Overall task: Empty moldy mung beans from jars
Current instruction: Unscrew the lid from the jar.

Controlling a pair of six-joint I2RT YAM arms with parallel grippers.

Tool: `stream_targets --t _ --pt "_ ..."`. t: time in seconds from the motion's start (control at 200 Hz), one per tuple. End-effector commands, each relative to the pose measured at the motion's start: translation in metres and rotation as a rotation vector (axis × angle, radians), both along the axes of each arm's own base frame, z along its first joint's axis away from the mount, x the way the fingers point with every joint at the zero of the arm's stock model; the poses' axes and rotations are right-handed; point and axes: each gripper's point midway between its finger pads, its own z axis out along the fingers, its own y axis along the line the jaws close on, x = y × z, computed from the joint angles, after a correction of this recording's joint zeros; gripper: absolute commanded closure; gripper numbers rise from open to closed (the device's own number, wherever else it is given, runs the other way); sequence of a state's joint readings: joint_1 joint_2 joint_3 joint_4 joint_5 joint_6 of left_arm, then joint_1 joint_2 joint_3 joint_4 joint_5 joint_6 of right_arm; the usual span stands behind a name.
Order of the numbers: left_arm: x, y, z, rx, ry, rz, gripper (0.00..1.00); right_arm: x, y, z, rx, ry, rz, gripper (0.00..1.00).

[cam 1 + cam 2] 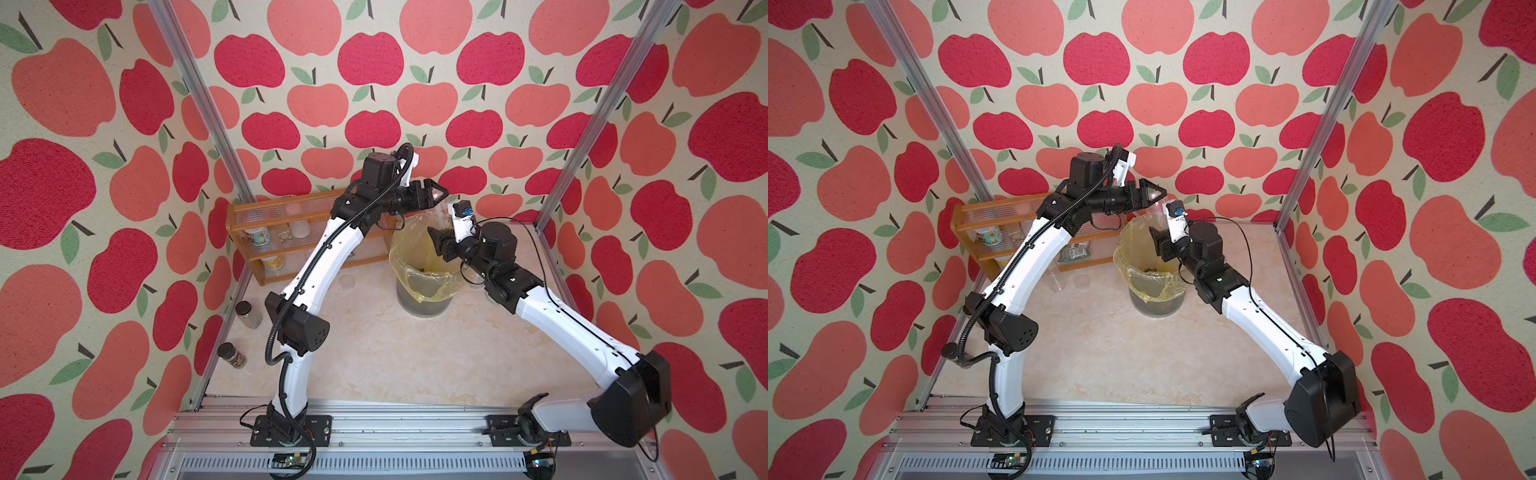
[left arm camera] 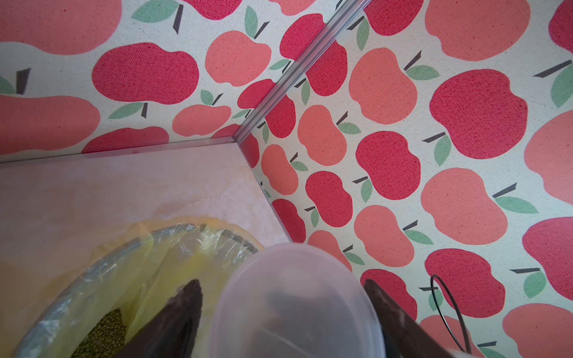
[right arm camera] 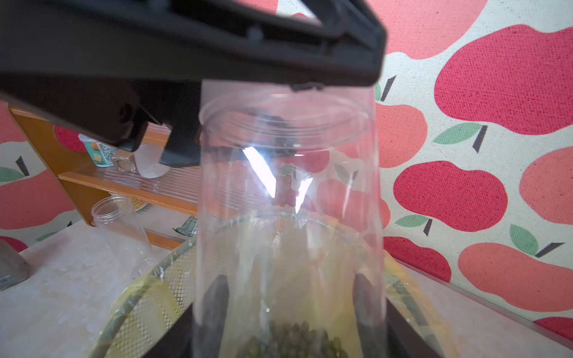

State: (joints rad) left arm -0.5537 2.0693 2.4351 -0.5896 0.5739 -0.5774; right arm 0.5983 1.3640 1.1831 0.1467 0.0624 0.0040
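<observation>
In both top views the left hand (image 1: 437,193) hangs above the bin (image 1: 422,305), and the right hand (image 1: 435,239) reaches in over its rim from the other side; beans (image 1: 1154,272) lie in the yellow liner. The bin stands on the bench (image 1: 395,353) beside the shelf (image 1: 286,198). The left wrist view has a frosted lid (image 2: 294,303) between the left hand's fingers (image 2: 186,310); the hand is released, with a strip of liner showing between one finger and the lid. In the right wrist view the right hand is clenched on a clear jar (image 3: 288,201), held over the bin with its far end just beneath the left hand; beans show low through its wall — in the jar or in the bin behind it, I cannot tell.
</observation>
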Motion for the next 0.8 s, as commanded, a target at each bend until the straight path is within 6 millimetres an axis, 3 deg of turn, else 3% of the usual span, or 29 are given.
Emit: stream_targets --t 0.0,0.185,0.295,0.54,0.795 --pt "-0.005 0.017 0.026 -0.021 -0.083 0.0 0.14 0.001 -0.002 0.021 0.096 0.007 0.047 0.61" --pt "-0.004 0.041 0.049 -0.11 -0.155 0.014 0.07 0.005 -0.009 0.017 0.223 0.083 0.129 0.61" --pt "-0.012 0.047 0.06 -0.146 -0.231 -0.004 0.05 -0.002 0.0 0.017 0.242 0.102 0.214 0.61" --pt "-0.026 0.046 0.058 -0.236 -0.27 -0.097 0.09 -0.031 0.02 0.031 0.309 0.085 0.435 0.61" --pt "-0.032 0.038 0.06 -0.274 -0.278 -0.144 0.13 -0.038 0.023 0.038 0.326 0.05 0.484 0.61"
